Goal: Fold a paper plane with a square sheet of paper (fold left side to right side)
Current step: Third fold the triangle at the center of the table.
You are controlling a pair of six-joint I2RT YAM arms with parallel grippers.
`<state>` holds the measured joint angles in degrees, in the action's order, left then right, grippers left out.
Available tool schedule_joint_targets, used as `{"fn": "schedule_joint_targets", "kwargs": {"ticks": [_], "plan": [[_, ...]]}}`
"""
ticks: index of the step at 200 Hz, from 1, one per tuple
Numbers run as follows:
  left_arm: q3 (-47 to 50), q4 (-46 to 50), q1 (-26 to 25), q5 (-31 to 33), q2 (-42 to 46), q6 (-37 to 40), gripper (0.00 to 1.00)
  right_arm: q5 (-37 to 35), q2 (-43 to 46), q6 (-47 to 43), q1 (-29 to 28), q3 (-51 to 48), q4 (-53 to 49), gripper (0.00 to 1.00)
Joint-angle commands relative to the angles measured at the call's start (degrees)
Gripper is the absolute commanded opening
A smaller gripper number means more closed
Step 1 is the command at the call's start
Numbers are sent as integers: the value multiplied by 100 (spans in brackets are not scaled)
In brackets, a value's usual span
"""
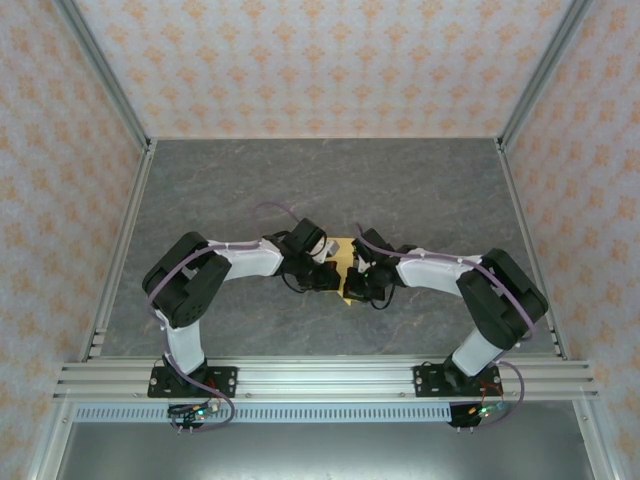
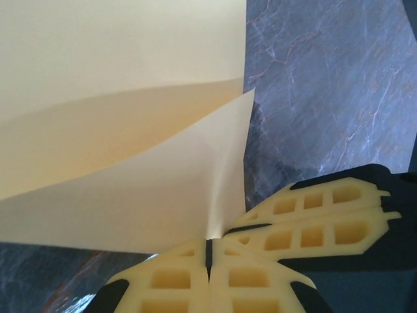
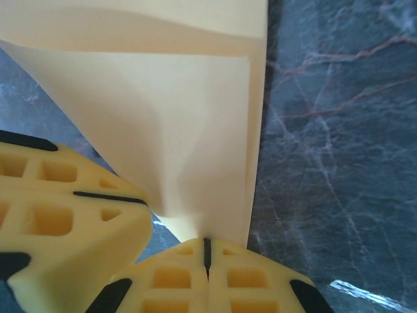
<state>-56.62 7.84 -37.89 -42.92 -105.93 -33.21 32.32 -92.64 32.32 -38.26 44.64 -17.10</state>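
We pinch the sheet of paper [image 2: 130,163] at the middle of the table [image 1: 320,180], with the left gripper [image 2: 208,251] and right gripper [image 3: 206,246] both clamped on it. Its layers bow upward, so we judge the fold half-made, with the crease and the plane not yet done.

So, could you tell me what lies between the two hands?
The square sheet of paper, pinched by left hand and right hand, in the top view.
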Motion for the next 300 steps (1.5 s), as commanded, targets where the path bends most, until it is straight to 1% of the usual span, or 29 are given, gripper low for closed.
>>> {"fn": "schedule_joint_targets", "kwargs": {"ticks": [1, 67, 123, 143, 148, 211, 270, 296, 300], "plan": [[34, -313, -12, -112, -37, -71, 0, -659, -372, -78, -59, -140, -540, 0], [67, -221, -12, 162, -313, 108, 0, -780, -388, -140, -84, -116, -689, 0], [303, -300, 87, 806, -299, 228, 0, -956, -405, -225, -111, -74, -952, 0], [339, -300, 222, 912, -298, 225, 0, -1023, -434, -249, -130, -69, -1056, 0], [337, -303, 258, 924, -297, 384, 0, -1032, -439, -251, -129, -70, -1066, 0], [388, -144, 774, 1115, -268, 708, 0, -1074, -476, -243, -138, -121, -1093, 0], [134, 182, 1088, 1236, -314, 1039, 0, -1092, -508, -280, -138, -131, -1164, 0], [55, 269, 1300, 1264, -309, 1169, 0, -1073, -505, -298, -138, -140, -1179, 0], [31, 292, 1331, 1267, -472, 1197, 0, -1077, -501, -306, -138, -133, -1182, 0]]}}
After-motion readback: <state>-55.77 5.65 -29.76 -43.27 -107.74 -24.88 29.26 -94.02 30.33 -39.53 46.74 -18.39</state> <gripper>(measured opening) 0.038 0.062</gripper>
